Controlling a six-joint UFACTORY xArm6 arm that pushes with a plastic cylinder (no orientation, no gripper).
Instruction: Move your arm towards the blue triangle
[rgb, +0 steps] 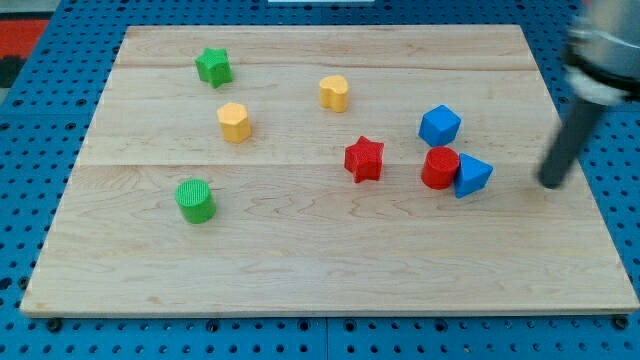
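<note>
The blue triangle (473, 176) lies on the wooden board at the view's right, touching the right side of a red cylinder (439, 168). My tip (549, 184) is the lower end of the dark rod that comes down from the view's top right. It rests on the board to the right of the blue triangle, apart from it by a clear gap. A blue cube-like block (439, 126) sits just above the red cylinder.
A red star (364, 159) lies left of the red cylinder. A yellow block (334, 92) and a yellow hexagon (234, 122) sit further left, a green star (213, 66) at top left, a green cylinder (196, 200) at lower left. The board's right edge (590, 190) is near my tip.
</note>
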